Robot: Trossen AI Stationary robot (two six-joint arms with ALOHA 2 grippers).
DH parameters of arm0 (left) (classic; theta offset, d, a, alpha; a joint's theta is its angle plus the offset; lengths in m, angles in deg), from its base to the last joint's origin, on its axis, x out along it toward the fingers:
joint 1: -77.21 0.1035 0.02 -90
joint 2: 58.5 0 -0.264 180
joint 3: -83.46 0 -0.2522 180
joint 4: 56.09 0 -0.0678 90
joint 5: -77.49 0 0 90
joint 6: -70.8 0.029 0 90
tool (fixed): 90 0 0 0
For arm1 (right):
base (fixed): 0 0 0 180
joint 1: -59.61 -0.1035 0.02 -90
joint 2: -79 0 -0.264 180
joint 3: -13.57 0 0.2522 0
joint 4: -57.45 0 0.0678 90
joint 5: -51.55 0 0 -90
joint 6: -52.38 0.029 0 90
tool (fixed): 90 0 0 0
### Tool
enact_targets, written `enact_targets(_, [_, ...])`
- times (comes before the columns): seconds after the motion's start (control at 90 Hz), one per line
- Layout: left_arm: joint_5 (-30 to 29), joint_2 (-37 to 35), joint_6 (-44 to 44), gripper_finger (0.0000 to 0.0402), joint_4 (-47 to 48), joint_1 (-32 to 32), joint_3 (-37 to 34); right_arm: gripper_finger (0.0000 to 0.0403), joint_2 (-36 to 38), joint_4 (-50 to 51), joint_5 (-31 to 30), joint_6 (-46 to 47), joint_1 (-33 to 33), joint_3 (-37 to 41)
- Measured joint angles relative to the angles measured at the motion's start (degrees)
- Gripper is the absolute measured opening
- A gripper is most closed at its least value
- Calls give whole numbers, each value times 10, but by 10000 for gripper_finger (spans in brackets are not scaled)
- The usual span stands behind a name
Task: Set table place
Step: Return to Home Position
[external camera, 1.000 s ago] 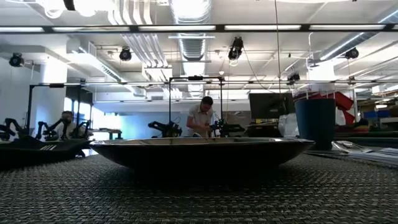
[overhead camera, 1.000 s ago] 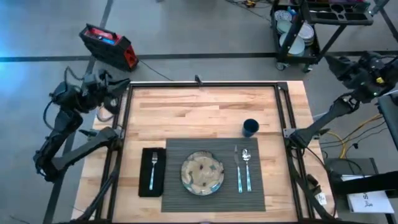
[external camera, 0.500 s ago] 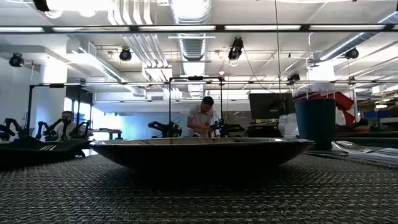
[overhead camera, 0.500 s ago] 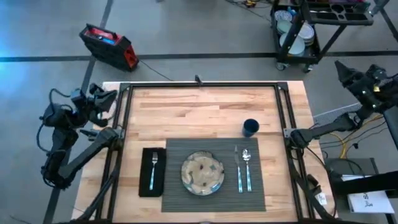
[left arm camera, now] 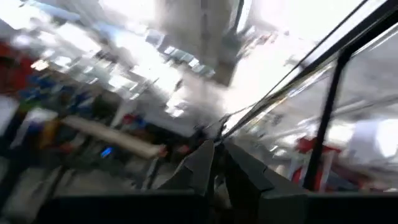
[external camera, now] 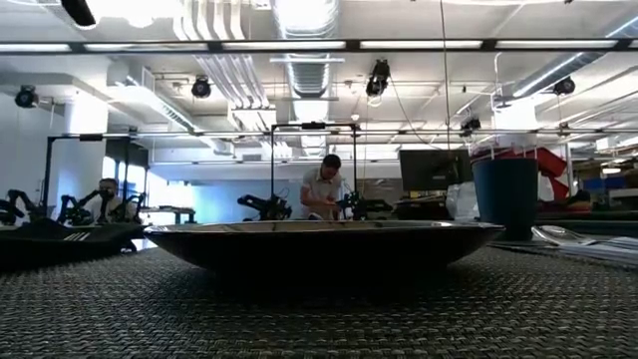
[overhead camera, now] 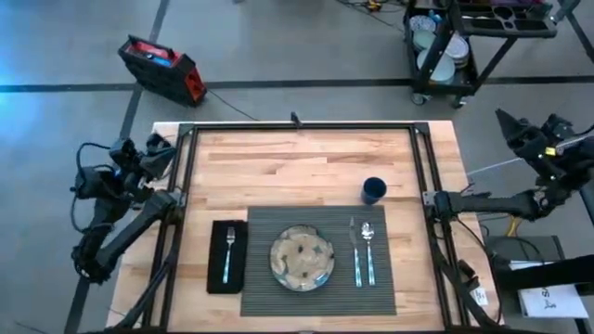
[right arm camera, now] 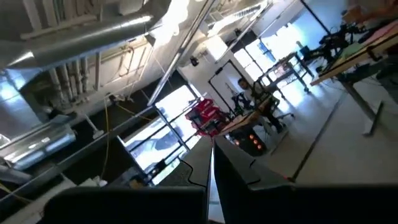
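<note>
On wooden table [overhead camera: 297,167], wide dark grey ribbed placemat [overhead camera: 260,278], left gripper [left arm camera: 214,144] and right gripper [right arm camera: 212,143] beside table, fingers closed, empty

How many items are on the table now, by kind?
Fork: 1
Knife: 1
Spoon: 1
Plate: 1
Blue cup: 1
Black napkin: 1
Grey placemat: 1
Total: 7
Left gripper and right gripper hold nothing, both outside the table.
</note>
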Motion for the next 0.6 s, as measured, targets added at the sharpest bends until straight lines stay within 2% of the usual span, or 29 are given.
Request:
enact_targets(0.067, [7, 0, -44, 21, -87, 0, -34, 0, 0, -1, 26, 10, 23, 11])
enact_targets(0.111, [12, 0, -66, 21, -110, 0, -57, 0, 0, -4, 45, 19, 39, 19])
enact_targets(0.267, [9, -1, -80, 21, -126, -2, -123, 0, 1, -21, 85, 41, 89, 44])
enact_targets(0.411, [8, 1, -80, 21, -132, -3, -153, 0, 1, -67, 145, 55, 136, 74])
enact_targets(0.6, [10, 0, -83, 21, -134, -10, -181, 0, 1, -79, 156, 76, 172, 104])
